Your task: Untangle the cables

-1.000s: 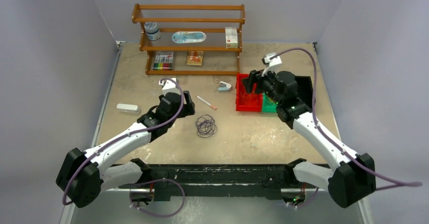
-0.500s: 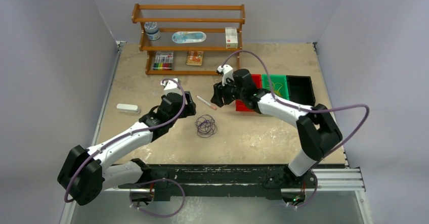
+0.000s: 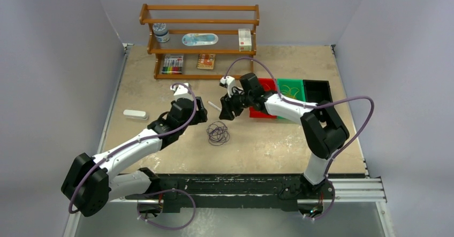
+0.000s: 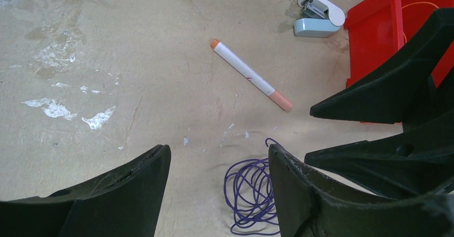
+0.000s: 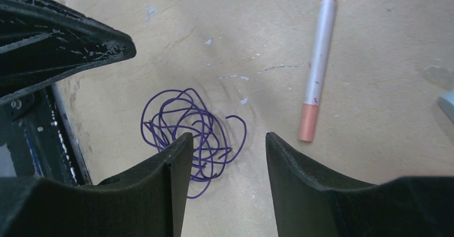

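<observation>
Yellow cable [image 3: 289, 91] sits in green bin [image 3: 293, 81]; purple cable [image 5: 187, 124] lies coiled on worktop [image 3: 267, 146]. Left gripper [image 4: 217, 157] and right gripper [image 5: 226, 140] hang open, empty.

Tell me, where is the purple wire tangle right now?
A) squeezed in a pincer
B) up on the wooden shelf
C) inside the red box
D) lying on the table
D: the purple wire tangle lies loose on the bare table, with nothing holding it.

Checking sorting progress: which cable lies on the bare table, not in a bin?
The purple cable, coiled loose on the table; the yellow cable sits inside the green bin.
</observation>
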`<state>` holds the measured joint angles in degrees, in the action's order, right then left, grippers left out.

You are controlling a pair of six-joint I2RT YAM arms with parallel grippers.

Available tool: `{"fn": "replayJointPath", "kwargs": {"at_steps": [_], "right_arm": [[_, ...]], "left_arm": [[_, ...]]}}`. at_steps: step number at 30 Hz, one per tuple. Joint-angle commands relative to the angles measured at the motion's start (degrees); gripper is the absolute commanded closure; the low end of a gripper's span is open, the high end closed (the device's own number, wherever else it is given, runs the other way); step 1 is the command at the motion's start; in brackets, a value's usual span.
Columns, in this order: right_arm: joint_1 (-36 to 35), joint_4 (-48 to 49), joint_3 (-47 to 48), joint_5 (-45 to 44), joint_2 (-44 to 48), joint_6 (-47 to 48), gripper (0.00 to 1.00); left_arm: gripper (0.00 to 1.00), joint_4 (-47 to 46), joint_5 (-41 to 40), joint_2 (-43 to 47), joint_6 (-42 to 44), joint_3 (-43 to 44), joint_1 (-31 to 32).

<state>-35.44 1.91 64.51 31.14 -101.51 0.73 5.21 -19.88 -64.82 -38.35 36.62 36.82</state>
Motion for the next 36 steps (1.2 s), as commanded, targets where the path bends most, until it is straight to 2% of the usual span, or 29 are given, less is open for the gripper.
{"fn": "replayJointPath", "kwargs": {"at_steps": [1, 9, 14, 16, 22, 26, 36], "right_arm": [[-1.05, -1.82, 3.17, 5.6, -1.65, 3.25, 0.45], [-1.99, -1.43, 4.19, 3.71, -4.48, 3.07, 0.47], [-2.07, -1.14, 4.48, 3.58, -5.37, 2.94, 0.52], [-2.07, -1.19, 4.48, 3.63, -5.6, 2.97, 0.58], [-2.04, -0.79, 3.83, 4.46, -4.12, 2.93, 0.87], [-1.95, 0.66, 2.02, 4.64, -1.51, 0.21, 0.99], [-1.31, 14.68, -10.06, -2.84, 9.1, -10.74, 1.0]], "left_arm": [[0.34, -2.35, -0.39, -0.03, 0.66, -0.03, -0.22], [0.34, -1.88, -0.43, 0.38, 0.56, -0.09, -0.27], [0.34, -1.81, -0.69, 0.64, 0.52, -0.15, -0.28], [0.34, -1.78, -0.7, 0.58, 0.55, -0.06, -0.32], [0.34, -2.11, -0.68, 0.39, 0.57, 0.05, -0.26], [0.34, -2.85, 0.08, 0.12, 0.39, 0.13, -0.25], [0.29, -12.0, 11.22, -5.31, 0.32, -1.81, -0.21]]}}
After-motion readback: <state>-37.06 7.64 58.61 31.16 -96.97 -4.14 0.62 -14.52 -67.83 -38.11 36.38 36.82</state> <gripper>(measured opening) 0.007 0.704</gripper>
